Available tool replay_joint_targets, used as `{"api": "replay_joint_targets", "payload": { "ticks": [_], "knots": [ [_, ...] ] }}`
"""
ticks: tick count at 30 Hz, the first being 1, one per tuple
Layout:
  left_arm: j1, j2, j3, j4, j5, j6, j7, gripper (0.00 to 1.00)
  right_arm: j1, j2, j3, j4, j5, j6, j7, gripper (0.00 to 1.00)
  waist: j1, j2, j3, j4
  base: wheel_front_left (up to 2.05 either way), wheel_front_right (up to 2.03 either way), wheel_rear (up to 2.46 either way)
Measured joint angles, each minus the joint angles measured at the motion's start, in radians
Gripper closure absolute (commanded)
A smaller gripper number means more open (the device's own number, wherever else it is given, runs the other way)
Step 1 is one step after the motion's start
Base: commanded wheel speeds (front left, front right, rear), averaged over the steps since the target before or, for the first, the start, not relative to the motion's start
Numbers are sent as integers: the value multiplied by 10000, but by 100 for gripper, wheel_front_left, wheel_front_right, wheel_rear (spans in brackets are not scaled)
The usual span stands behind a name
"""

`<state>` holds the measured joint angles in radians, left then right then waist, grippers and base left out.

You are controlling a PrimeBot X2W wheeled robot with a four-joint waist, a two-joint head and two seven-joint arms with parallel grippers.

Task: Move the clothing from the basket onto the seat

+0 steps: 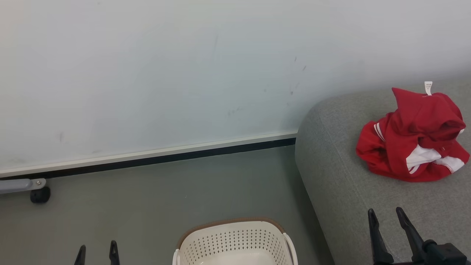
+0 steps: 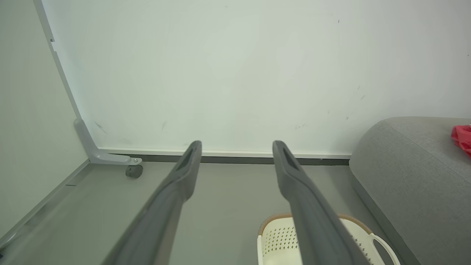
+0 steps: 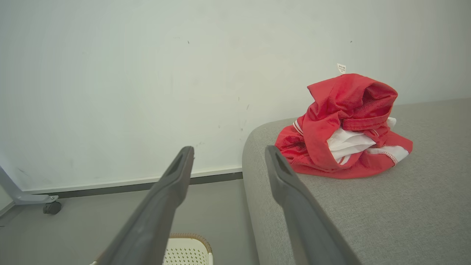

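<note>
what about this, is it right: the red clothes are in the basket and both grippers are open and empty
Not quite. The clothes lie heaped on the sofa, not in the basket; the head view shows it. The rest stands: the left gripper and the right gripper are open and empty.

basket (image 1: pixel 235 239) cut off at btm edge; neck label (image 1: pixel 428 87) text unreadable

red clothing (image 1: pixel 414 136) with white stripes and trim (right of frame); grey woven seat (image 1: pixel 342 191); cream perforated basket (image 1: pixel 235 241), brown rim; dark gripper fingers (image 1: pixel 375 232); pale wall (image 1: pixel 184 73).
</note>
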<state>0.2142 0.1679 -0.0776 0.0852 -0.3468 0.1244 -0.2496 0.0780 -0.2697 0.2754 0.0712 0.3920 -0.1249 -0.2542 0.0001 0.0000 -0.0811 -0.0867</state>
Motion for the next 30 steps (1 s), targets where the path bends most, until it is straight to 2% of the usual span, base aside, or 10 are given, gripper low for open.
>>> {"api": "replay_joint_targets", "payload": {
  "ticks": [7, 8, 16, 30],
  "knots": [
    [0, -63, 132, -12, 127, 0, 0, 0, 12, 69, -88, -42, -128, -27, 0, 0, 0, 0, 8, 64, 0, 0, 0],
    [0, -84, 178, -12, 182, 0, 0, 100, 21, 71, -96, -48, -144, -27, 0, 100, 0, 0, 10, 76, 0, 0, 0],
    [134, -314, 82, 558, 111, -36, 105, 100, 350, 366, -17, 535, -44, 17, 125, 100, 0, 0, 18, 84, 0, 0, 0],
    [-107, -428, 326, 761, -1590, -374, 608, 100, 140, 616, -596, 727, 1572, 299, 610, 100, 0, 0, 141, 202, 0, 0, 0]
  ]
}}
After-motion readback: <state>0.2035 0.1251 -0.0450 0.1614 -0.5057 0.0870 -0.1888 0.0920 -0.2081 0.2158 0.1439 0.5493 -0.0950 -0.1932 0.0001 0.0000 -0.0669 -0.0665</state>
